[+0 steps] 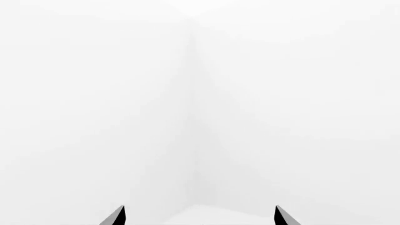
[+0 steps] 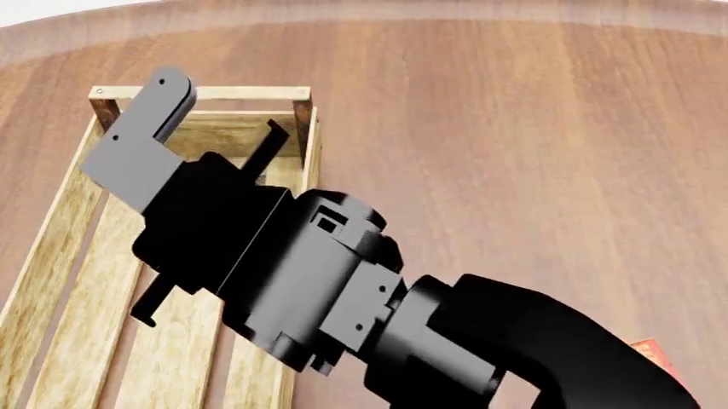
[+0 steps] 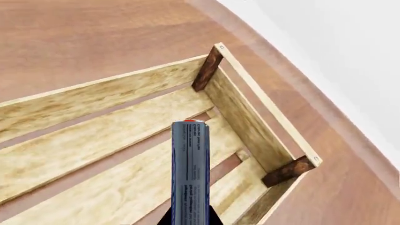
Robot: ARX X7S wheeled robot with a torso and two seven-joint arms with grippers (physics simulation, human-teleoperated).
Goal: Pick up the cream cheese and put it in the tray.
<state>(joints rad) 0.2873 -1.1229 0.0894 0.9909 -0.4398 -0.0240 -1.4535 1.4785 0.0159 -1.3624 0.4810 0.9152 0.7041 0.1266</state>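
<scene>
In the right wrist view my right gripper [image 3: 190, 218] is shut on the cream cheese [image 3: 190, 173]. The box is seen edge-on as a narrow blue-and-grey strip with small print and a red far end. It hangs above the slatted floor of the light-wood tray [image 3: 250, 117], near the end with dark brown corner posts. In the head view my right arm [image 2: 319, 281] reaches over the tray [image 2: 68, 213] and hides the cream cheese. My left gripper [image 1: 200, 216] is open and empty, facing bare white walls.
The tray lies on a round brown wooden table [image 2: 512, 128], close to its far edge. A corner of a red-orange box [image 2: 650, 354] shows at the lower right of the head view, beside my right arm.
</scene>
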